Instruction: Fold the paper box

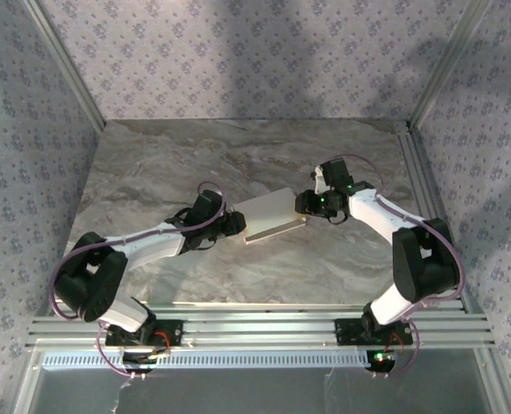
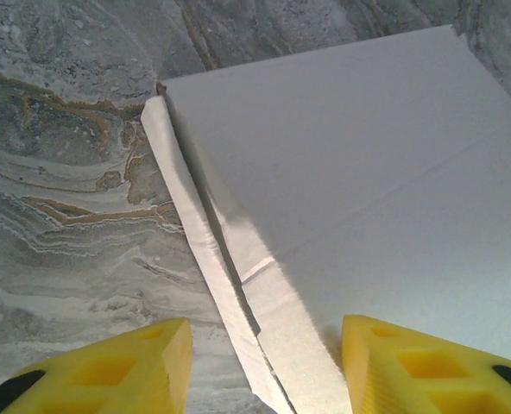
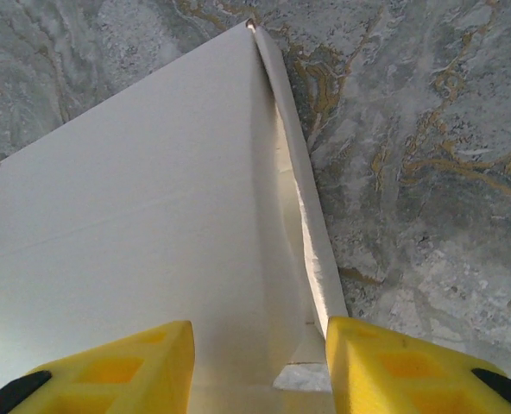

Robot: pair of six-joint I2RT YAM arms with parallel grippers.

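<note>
Marbled grey table [image 1: 238, 155], walled on three sides by lilac-patterned wallpaper [image 1: 238, 52], with an aluminium rail [image 1: 264, 328] along the near edge carrying both arm bases.

Top external view: the paper box [image 1: 273, 216] lies flat near the middle of the table, set at a slant, its right end farther away than its left. The left gripper [image 1: 236, 226] sits at the box's left end. The right gripper [image 1: 305, 205] sits at the box's right end. Both arms reach inward, so the box is between the two grippers. Jaw spacing cannot be read from this height.

Left wrist view: the paper box [image 2: 368, 155] is a broad white panel with a faint crease running across it, resting on the table [image 2: 66, 172]. A narrow flap [image 2: 186, 216] runs along its left edge, partly folded out onto the marble. The yellow fingers [image 2: 135, 362] of the left gripper [image 2: 267, 332] stand moderately apart, astride that edge: one over bare table, the other over the panel. Nothing is clamped.

Right wrist view: the paper box [image 3: 135, 216] fills the left side, with a side flap [image 3: 303, 198] standing up along its right edge. The right gripper [image 3: 260, 332] has its yellow fingers [image 3: 394, 371] moderately apart, one over the panel, the other at the flap's near end. Contact with the flap cannot be confirmed; no grip is evident.
</note>
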